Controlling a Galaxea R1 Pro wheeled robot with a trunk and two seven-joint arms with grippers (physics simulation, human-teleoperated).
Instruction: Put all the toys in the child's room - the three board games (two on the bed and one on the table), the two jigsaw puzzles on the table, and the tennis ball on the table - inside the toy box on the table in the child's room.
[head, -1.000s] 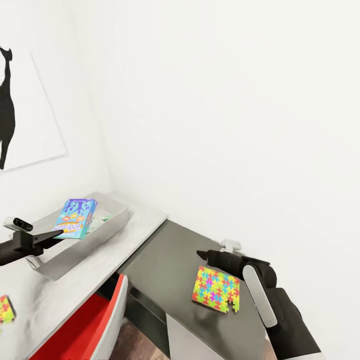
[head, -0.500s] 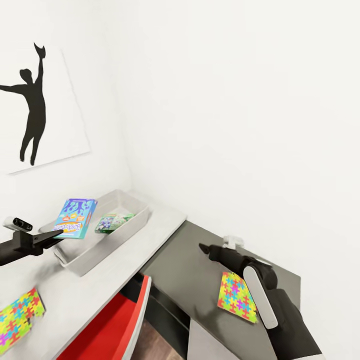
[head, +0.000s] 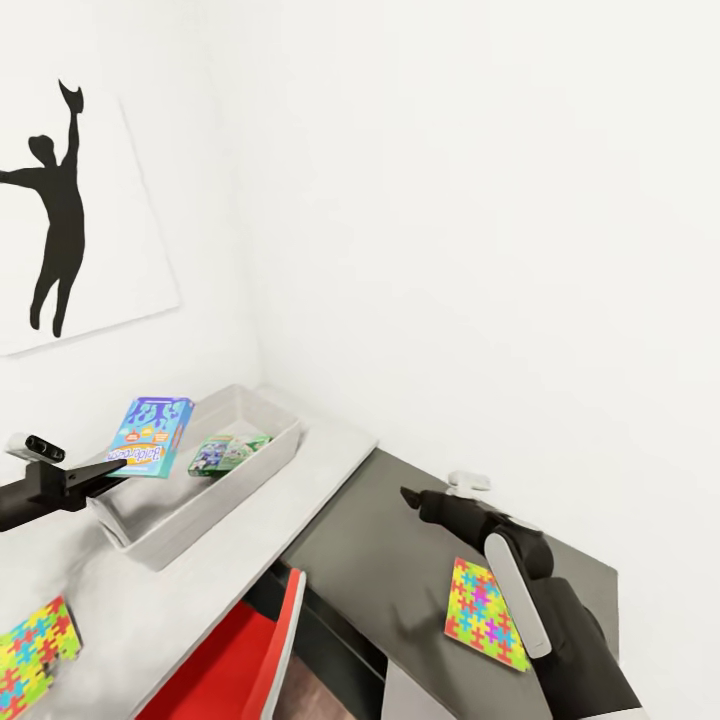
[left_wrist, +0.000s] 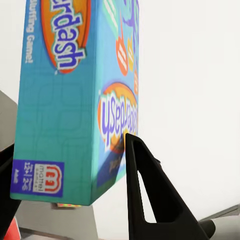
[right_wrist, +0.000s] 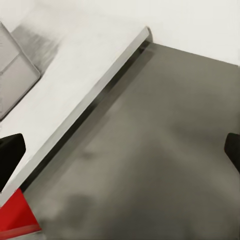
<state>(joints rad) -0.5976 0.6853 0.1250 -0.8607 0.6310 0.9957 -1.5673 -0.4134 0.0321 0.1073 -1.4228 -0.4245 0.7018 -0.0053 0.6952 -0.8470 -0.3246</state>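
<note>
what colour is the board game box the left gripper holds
Mostly teal-blue board game box with orange logo, clearest in left wrist view.

A blue board game (head: 151, 437) with orange and white lettering is held in the left gripper (head: 112, 459), lifted above the near end of the toy box (head: 262, 462); in the left wrist view the teal carton (left_wrist: 75, 95) stands upright, pinched between the dark fingers (left_wrist: 145, 190). The toy box is a long, shallow grey tray on the light table (head: 330, 440), set in the corner by the wall. Inside it lies a green-and-blue board game (head: 228, 453), flat on the bottom. One multicoloured jigsaw puzzle (head: 487, 614) lies flat on the dark surface beside the right arm. A second jigsaw puzzle (head: 30, 642) lies flat on the light table, cut by the frame's lower left edge.
</note>
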